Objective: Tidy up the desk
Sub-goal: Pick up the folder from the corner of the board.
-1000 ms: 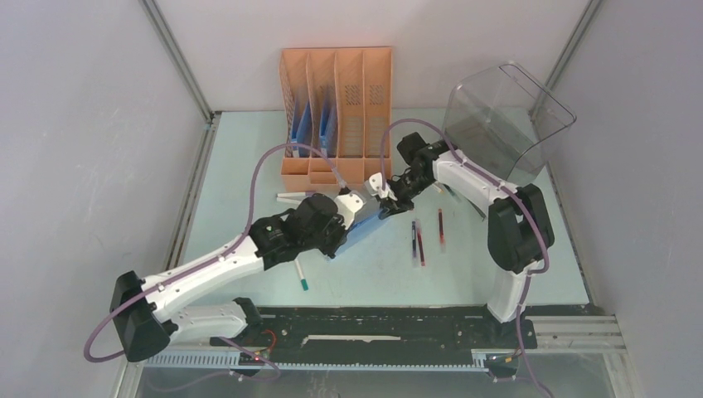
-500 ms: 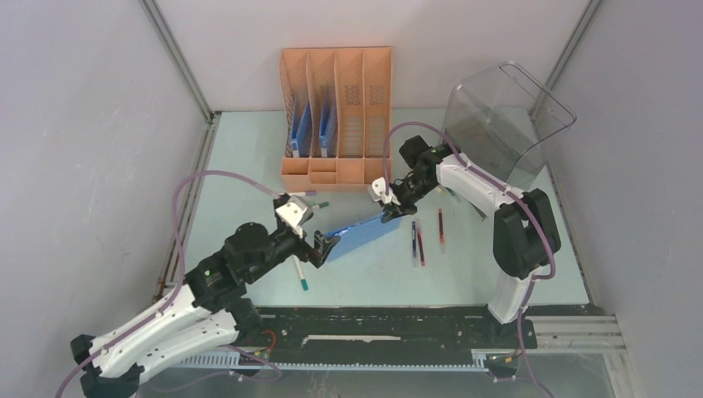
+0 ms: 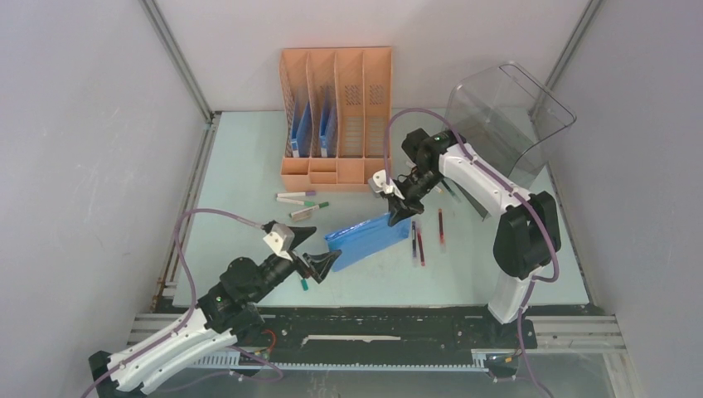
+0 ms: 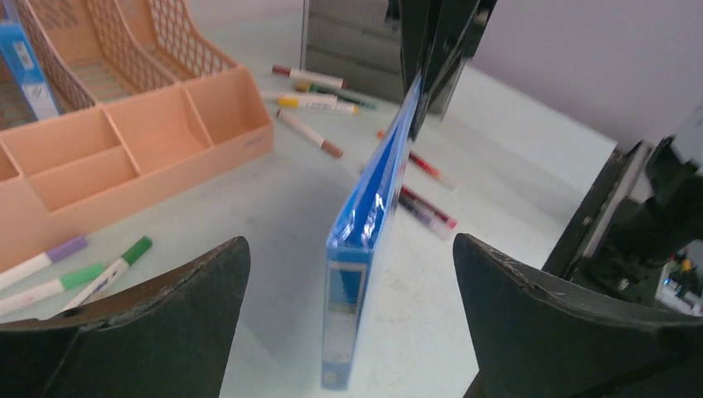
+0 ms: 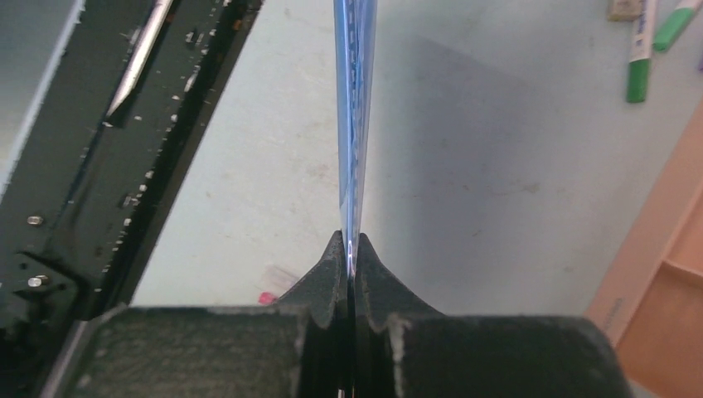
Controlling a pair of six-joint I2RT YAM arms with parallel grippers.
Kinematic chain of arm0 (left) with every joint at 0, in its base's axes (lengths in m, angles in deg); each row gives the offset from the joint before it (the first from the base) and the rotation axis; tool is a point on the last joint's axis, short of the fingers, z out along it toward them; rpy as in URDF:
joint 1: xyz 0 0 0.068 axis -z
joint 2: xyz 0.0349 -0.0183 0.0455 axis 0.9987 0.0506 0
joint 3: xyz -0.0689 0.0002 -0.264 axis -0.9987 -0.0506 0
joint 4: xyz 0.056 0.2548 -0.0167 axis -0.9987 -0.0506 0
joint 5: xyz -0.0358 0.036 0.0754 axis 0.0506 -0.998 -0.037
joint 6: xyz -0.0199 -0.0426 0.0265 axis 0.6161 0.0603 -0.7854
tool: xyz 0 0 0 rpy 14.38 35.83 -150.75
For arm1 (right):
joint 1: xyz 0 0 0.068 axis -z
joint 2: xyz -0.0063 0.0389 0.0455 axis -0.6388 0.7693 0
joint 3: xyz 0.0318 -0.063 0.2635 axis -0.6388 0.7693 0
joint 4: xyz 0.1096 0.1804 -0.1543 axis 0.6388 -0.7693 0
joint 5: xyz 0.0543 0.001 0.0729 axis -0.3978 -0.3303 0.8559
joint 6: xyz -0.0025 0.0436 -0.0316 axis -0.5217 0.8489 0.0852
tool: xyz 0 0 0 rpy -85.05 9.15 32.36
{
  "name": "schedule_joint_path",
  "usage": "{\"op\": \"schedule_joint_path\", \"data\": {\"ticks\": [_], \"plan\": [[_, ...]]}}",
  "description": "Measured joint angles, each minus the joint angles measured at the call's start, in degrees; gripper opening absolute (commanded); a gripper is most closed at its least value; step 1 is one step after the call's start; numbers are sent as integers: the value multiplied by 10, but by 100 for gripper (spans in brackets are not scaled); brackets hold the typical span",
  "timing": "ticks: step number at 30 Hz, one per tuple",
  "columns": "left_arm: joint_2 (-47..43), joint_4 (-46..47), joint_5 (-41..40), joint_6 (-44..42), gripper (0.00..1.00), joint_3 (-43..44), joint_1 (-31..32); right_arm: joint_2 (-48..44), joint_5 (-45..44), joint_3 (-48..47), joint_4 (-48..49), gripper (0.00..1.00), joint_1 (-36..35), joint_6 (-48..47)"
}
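Observation:
The desk (image 3: 240,166) is a pale mint-green tabletop. A blue folder (image 3: 365,239) hangs in the air over its middle, slanting from near left to far right. My right gripper (image 3: 396,211) is shut on the folder's far upper edge; in the right wrist view the thin blue folder edge (image 5: 355,124) runs out from between the pinched jaws of that gripper (image 5: 351,240). My left gripper (image 3: 323,264) is open, just short of the folder's near end. In the left wrist view the folder spine (image 4: 369,240) stands between the wide-apart fingers of that gripper (image 4: 348,249), touching neither.
An orange four-slot file rack (image 3: 336,116) with blue folders in its left slots stands at the back. A clear smoky bin (image 3: 506,116) sits back right. Markers (image 3: 303,199) lie before the rack, pens (image 3: 419,240) right of the folder, a green-tipped marker (image 3: 303,278) by the left gripper.
My left gripper opened, let go of the blue folder and pulled back toward the near left. My right gripper shut on the folder's far edge and now holds it alone.

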Motion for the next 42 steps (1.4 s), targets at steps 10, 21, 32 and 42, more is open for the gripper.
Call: {"op": "schedule_joint_path", "data": {"ticks": [10, 21, 32, 42], "plan": [[-12, 157, 52, 51, 99, -59, -15, -10, 6, 0, -60, 0, 16, 32], [114, 276, 216, 109, 93, -68, -83, -74, 26, 0, -110, 0, 25, 40], [273, 307, 344, 88, 21, 3, -84, -91, 39, 3, -134, 0, 25, 40], [328, 313, 394, 65, 0, 37, -86, -97, 45, 22, -131, 42, 40, 64]]}}
